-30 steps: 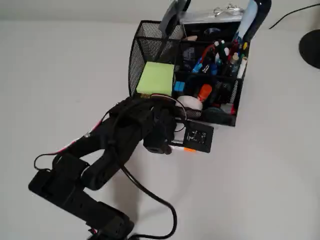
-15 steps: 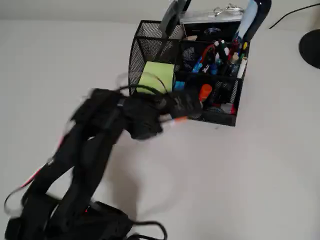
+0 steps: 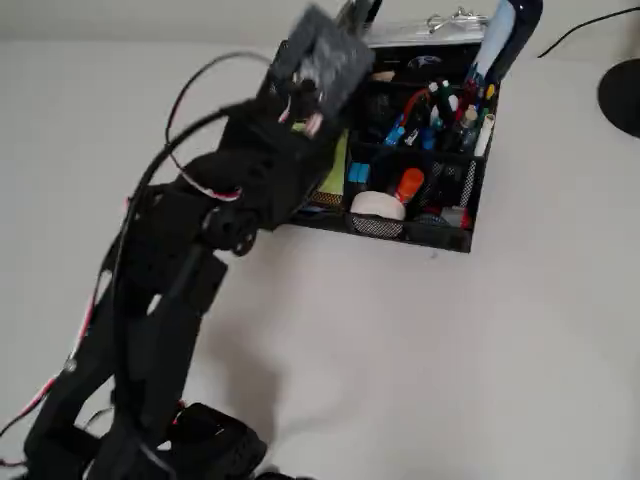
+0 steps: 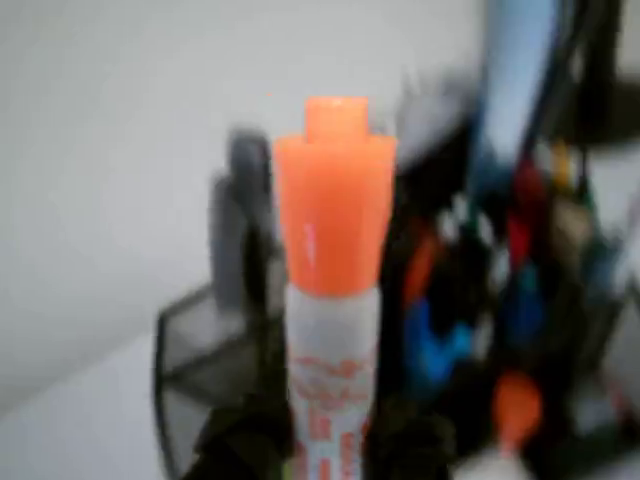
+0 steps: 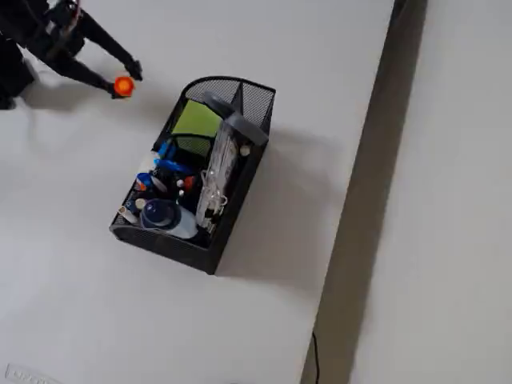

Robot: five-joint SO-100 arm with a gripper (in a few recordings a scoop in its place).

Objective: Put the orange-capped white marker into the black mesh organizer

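Carry step: gripper (image 5: 126,80) is clamped on the marker (image 4: 330,300), orange cap pointing forward, held in the air near the mesh organizer (image 5: 240,172) on its curved-end side. Next, I'd judge, it needs lining up over an open compartment and lowering before release.

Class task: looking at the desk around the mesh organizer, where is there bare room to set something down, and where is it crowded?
Bare table lies in front of the black mesh organizer and to its left in the overhead view. Inside is crowded: pens, sticky notes. The gripper holds the orange-capped white marker beside it.
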